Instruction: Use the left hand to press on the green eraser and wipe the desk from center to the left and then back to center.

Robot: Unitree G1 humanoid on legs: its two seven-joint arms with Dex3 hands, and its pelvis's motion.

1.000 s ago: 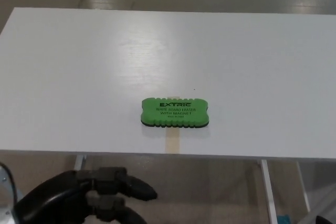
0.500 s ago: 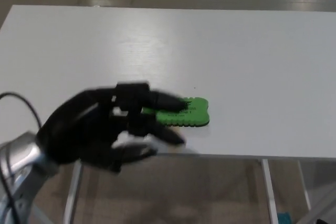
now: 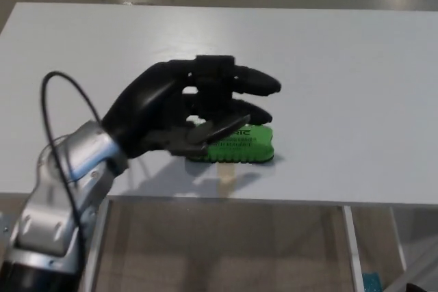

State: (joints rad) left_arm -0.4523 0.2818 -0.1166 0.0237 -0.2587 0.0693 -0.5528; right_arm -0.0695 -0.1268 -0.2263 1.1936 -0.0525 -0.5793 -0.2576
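A green whiteboard eraser with black lettering lies flat near the front edge of the white desk, about at its middle. My black left hand hovers over the eraser's left part and hides it. The fingers are spread and reach to the right above the eraser; I cannot see whether they touch it. The silver forearm comes in from the lower left. My right hand does not show.
A short strip of tan tape sits on the desk at the front edge, just below the eraser. The desk's front edge runs across the bottom, with floor beneath it. A black cable loops above the left wrist.
My left hand rose from below the desk edge, moved up and to the right, and now sits over the eraser. The camera tilted slightly; the eraser itself has stayed in place.
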